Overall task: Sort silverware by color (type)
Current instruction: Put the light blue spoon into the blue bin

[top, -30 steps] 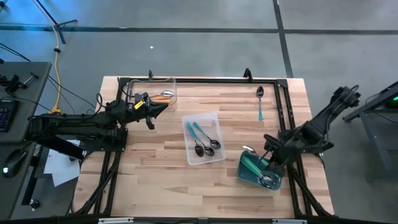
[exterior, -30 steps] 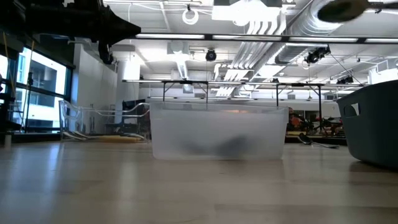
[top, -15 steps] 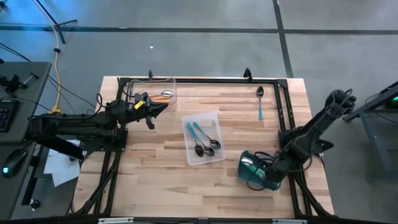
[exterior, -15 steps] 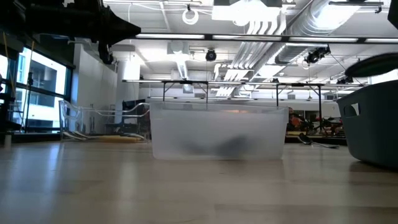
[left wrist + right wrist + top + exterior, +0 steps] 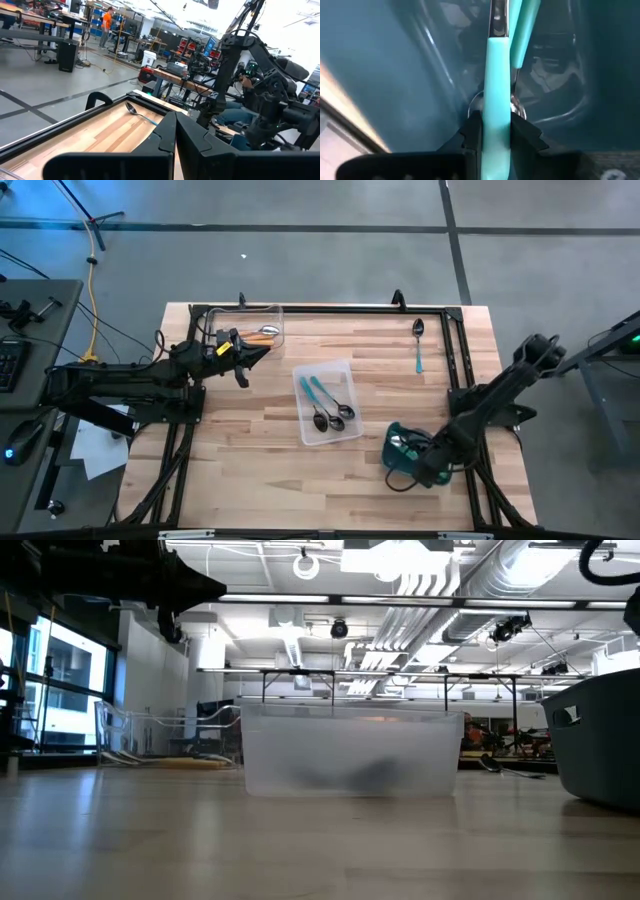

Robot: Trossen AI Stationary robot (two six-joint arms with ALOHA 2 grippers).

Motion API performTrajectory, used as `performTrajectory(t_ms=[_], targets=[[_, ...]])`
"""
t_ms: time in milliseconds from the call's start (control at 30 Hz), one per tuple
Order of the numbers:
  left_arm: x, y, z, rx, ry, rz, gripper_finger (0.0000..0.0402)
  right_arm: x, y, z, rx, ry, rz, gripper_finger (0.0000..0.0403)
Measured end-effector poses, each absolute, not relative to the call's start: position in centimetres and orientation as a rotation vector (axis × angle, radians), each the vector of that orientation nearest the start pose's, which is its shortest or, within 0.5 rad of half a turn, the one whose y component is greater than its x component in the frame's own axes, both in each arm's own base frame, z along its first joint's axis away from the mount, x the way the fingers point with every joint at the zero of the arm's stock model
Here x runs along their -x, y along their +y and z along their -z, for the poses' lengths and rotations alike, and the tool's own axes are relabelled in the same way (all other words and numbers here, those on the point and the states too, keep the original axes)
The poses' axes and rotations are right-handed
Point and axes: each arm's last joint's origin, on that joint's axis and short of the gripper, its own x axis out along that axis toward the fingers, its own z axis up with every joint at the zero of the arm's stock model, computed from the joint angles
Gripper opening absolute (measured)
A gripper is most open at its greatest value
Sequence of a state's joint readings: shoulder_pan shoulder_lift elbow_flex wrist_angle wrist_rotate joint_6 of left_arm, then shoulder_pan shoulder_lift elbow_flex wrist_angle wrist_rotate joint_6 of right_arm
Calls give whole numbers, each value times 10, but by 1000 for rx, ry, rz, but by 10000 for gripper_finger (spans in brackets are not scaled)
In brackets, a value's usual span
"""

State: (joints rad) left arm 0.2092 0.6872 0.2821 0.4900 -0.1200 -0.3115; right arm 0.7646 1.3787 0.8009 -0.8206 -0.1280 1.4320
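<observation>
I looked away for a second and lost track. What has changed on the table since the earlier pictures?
The right gripper has dropped down into the teal bin, its fingers clamped on a teal-handled spoon. The left gripper stayed shut beside the tray of orange spoons. The middle tray with its spoons and the lone spoon at the far edge have not moved.

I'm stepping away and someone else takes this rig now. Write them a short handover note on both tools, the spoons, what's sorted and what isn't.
Right tool: down in the teal plastic bin at the table's right front, shut on a teal-handled spoon; more spoons lie in the bin beneath it.
Left tool: shut, empty, waiting beside the clear plastic tray with orange-handled spoons.
Done: three teal-handled spoons lie in the middle clear tray.
Left: the held spoon, the rest of the bin, and one loose teal-handled spoon at the far right edge.
</observation>
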Motion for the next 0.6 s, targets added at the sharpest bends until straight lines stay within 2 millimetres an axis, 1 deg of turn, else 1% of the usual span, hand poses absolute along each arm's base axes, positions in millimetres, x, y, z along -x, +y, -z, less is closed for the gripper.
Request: performTrajectory(t_ms=[233, 467, 600], targets=[[-157, 37, -238, 305, -135, -313, 0, -168, 158, -170, -660, 1560, 393, 54], [-157, 37, -238, 314, -137, -313, 0, -169, 158, -166, -642, 1570, 414, 116], [-157, 37, -238, 313, -137, -313, 0, -169, 158, -166, -643, 1569, 413, 126]])
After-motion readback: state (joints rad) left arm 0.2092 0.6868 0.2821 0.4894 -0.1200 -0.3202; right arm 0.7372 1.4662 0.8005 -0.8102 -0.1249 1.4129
